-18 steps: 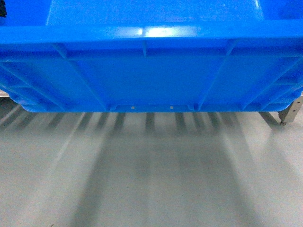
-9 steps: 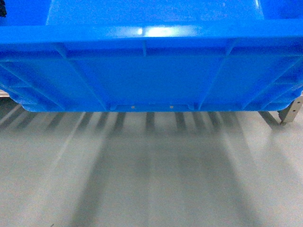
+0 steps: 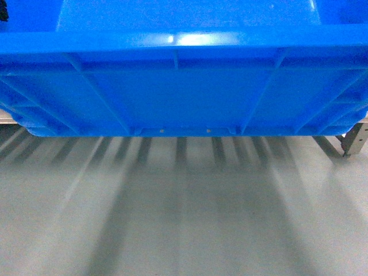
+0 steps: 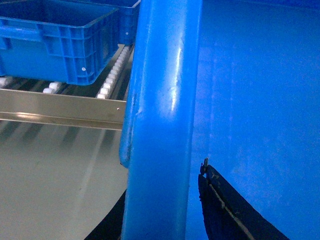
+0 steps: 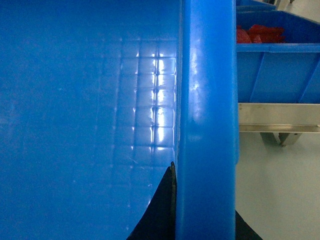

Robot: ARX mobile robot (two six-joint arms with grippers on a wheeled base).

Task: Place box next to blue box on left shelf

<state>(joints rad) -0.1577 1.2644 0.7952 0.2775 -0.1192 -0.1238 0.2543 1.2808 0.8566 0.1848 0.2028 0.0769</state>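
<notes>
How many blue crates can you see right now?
5: the held box, two on the left shelf, two at right, one of them holding red items. More may be hidden.

A steel roller shelf (image 4: 60, 107) carries a blue ribbed crate (image 4: 60, 45) on its white rollers (image 4: 112, 77).

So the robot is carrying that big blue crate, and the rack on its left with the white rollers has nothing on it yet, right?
Not quite. The carried crate is as you say, but the roller rack is not bare: the left wrist view shows another blue crate already sitting on its white rollers.
</notes>
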